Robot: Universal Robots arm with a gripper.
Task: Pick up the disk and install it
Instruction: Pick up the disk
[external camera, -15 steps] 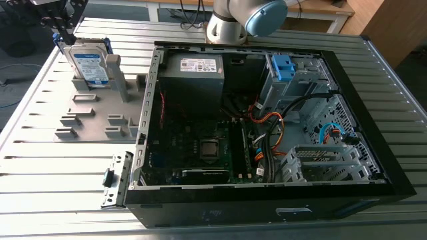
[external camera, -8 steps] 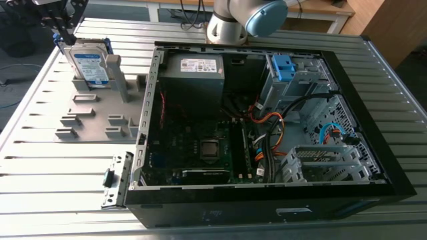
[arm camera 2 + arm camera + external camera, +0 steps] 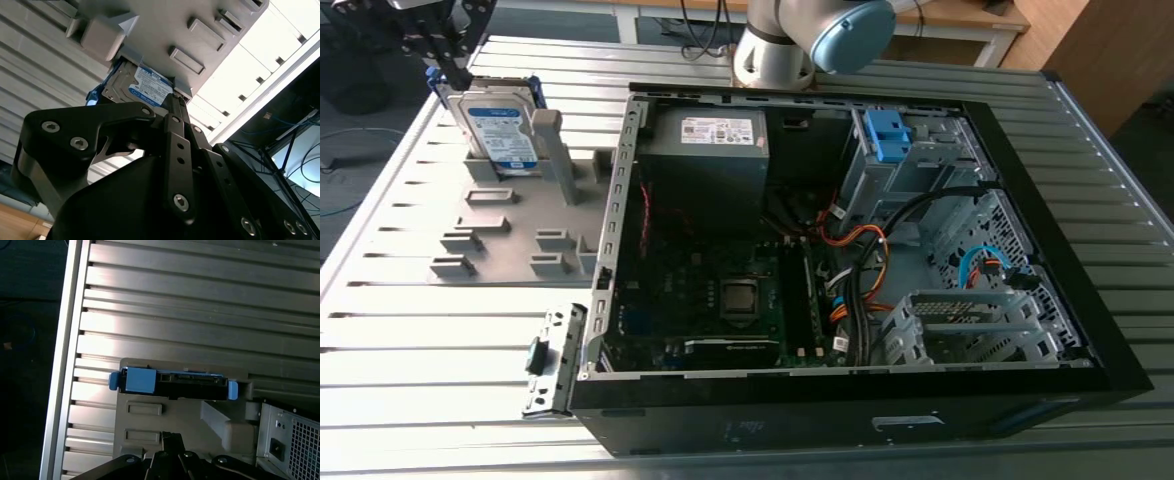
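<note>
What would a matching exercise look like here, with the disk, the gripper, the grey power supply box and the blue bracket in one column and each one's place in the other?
1. disk
2. gripper
3. power supply box
4. blue bracket

A. in the computer case, to the exterior view's right of the power supply box
B. upright in the grey holder
C. at the disk's top edge
D. in the case, bearing a white sticker

Pairs: 1-B, 2-C, 3-D, 4-A
</note>
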